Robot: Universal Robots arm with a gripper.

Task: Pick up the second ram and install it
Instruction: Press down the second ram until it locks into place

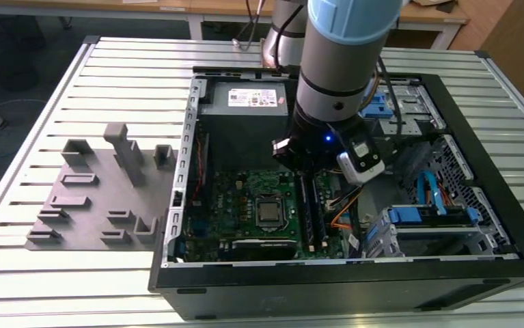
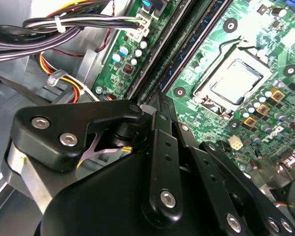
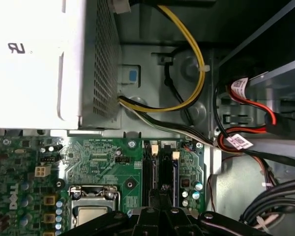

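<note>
- Gripper (image 1: 309, 169), black metal, hanging low inside the open black computer case (image 1: 480, 270), right over the green motherboard's (image 1: 243, 205) long memory slots (image 3: 163, 169).
- Fingers are shut; can't tell if they hold anything.

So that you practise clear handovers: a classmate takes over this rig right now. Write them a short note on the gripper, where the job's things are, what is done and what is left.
Gripper: down inside the open computer case, right over the memory slots on the motherboard, beside the processor socket. It is shut.
Memory stick: I cannot tell whether it is held or already in a slot.
Grey fixture: on the table at the exterior view's left, away from the arm.
Done: the arm has reached the slots.
Left: a seated stick is not confirmed, so check it.
</note>
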